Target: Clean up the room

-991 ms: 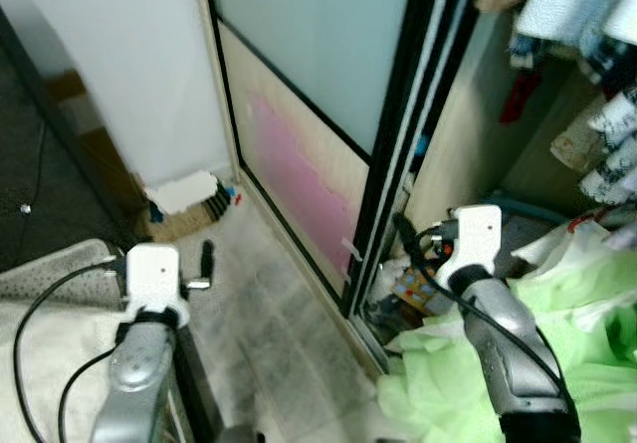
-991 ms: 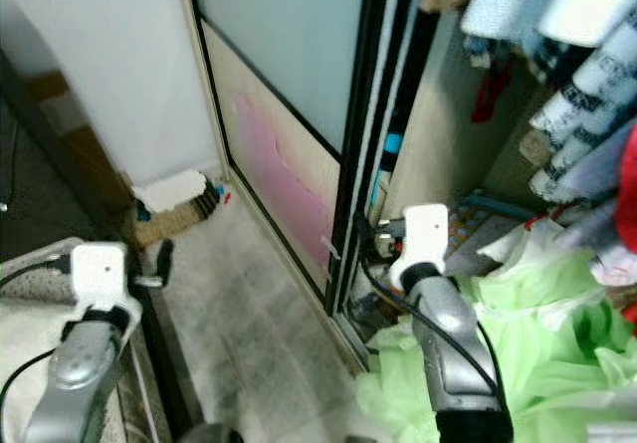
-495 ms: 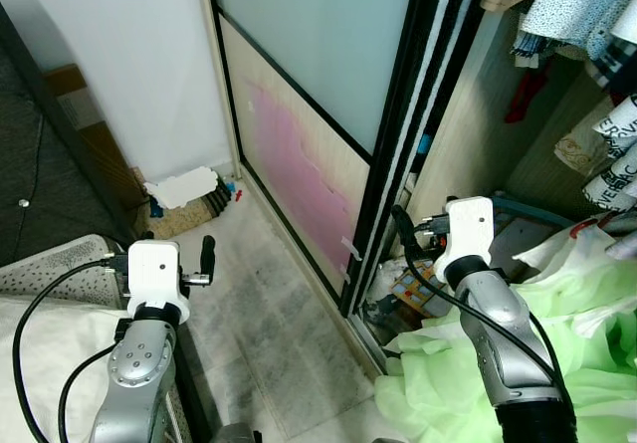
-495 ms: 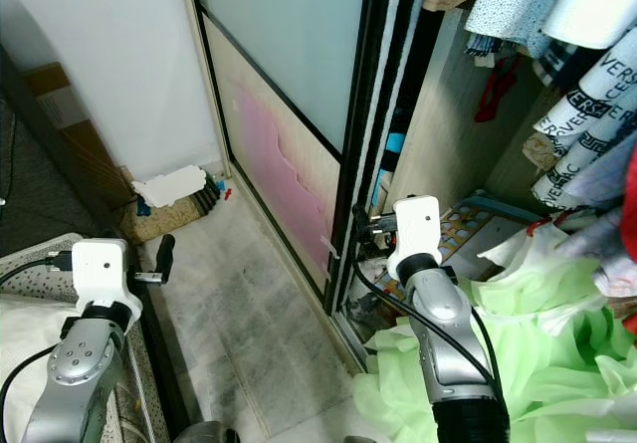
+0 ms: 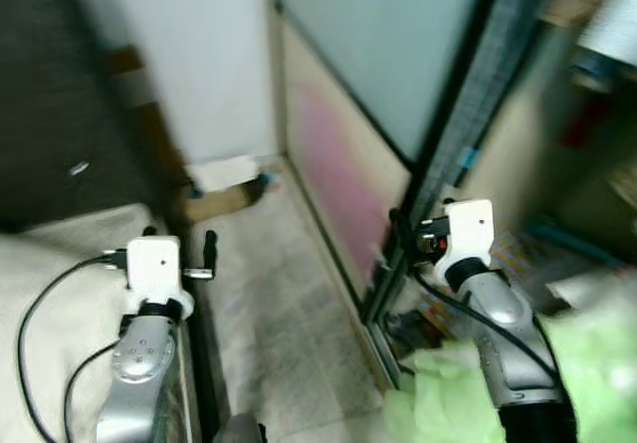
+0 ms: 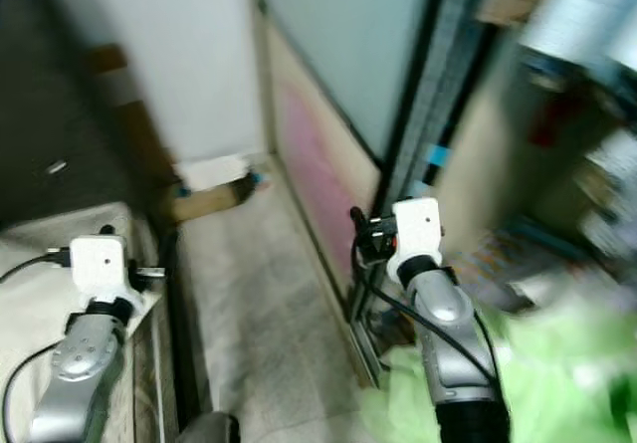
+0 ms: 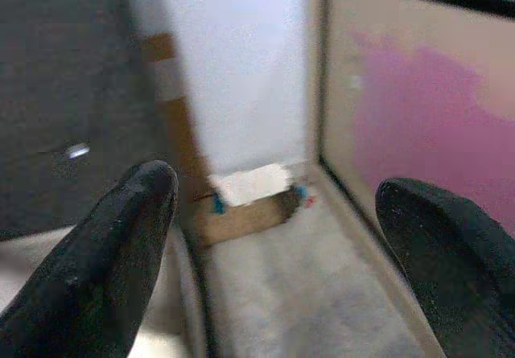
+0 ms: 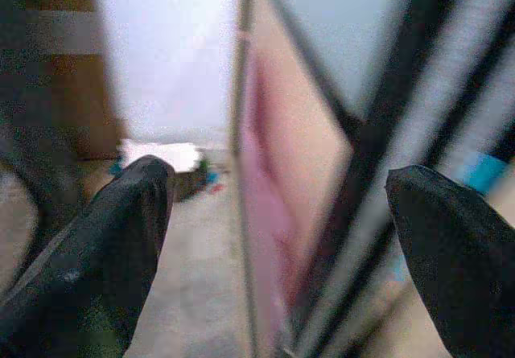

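My left gripper point(image 5: 179, 236) hangs open over the edge of a bed; in the left wrist view its black fingers point(image 7: 121, 253) stand wide apart with nothing between them. My right gripper point(image 5: 403, 234) is open too, held beside the black frame of the sliding wardrobe door point(image 5: 438, 154). A pale green cloth pile point(image 5: 478, 408) lies on the floor under my right arm. A white sheet on a low brown box point(image 7: 249, 187) sits on the floor against the far wall. The head views are blurred.
The bed point(image 5: 50, 294) with its cream cover fills the left. A narrow strip of grey floor point(image 5: 279, 333) runs between bed and door. The door panel carries a pink stain point(image 5: 333, 149). Blurred hanging clothes point(image 6: 587, 35) are inside the wardrobe on the right.
The whole picture has shifted right and blurred, so the camera has turned left. Both arms keep their pose and both grippers stay open.
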### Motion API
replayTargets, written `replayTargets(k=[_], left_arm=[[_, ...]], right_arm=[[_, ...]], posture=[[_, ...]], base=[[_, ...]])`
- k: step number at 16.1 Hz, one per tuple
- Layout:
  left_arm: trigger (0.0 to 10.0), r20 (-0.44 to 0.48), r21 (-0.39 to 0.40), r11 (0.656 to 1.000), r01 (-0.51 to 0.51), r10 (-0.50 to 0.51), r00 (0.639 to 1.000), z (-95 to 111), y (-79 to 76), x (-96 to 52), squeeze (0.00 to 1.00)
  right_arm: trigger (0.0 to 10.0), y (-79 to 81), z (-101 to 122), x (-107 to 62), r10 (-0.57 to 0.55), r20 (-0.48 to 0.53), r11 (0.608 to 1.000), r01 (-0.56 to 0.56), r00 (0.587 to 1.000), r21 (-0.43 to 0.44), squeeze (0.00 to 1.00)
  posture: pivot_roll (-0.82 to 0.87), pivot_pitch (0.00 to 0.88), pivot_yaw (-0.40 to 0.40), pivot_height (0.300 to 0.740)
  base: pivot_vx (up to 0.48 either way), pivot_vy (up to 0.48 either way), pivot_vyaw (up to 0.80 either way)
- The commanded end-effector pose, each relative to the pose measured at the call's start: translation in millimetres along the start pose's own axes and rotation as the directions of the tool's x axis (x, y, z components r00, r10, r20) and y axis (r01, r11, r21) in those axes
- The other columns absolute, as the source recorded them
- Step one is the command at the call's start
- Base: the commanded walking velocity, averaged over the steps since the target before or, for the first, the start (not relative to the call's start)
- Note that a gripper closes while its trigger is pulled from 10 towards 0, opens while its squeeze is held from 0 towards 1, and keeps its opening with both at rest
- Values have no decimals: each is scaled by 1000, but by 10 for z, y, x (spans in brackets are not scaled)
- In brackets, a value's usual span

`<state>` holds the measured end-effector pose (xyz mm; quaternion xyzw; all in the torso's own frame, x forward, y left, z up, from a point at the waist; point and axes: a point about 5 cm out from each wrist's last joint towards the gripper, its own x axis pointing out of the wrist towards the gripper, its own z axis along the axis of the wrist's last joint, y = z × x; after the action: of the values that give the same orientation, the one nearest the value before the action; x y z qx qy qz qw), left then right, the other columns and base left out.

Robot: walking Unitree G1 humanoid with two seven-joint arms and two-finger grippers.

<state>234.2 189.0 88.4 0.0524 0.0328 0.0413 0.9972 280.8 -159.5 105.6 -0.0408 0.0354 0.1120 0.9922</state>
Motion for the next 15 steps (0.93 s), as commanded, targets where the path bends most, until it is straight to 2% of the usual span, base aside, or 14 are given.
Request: replayTargets(k=[1, 7, 13, 15], left_arm=[[10000, -8, -3, 1000, -17, 16, 1000, -3, 15, 12, 0], [10000, -10, 18, 999, -35, 35, 999, -5, 30, 27, 0], [10000, -2, -46, 998, -51, 51, 999, -5, 53, 19, 0], [10000, -10, -27, 998, -62, 62, 998, -7, 61, 21, 0]], right_arm=[[10000, -15, 10, -9, 4, 5, 1000, -4, 1000, -1, 0], [10000, 5, 3, -15, 22, 6, 1000, -22, 1000, -10, 0], [10000, 42, 33, 17, 45, 22, 999, -45, 999, -16, 0], [10000, 48, 37, 29, 49, 26, 999, -49, 998, -16, 0]], posture=[[-62, 0, -20, 740], [-64, 0, -20, 740], [-62, 0, -23, 740], [-62, 0, -23, 740]], base=[[0, 0, 800], [0, 0, 800], [0, 0, 800], [0, 0, 800]])
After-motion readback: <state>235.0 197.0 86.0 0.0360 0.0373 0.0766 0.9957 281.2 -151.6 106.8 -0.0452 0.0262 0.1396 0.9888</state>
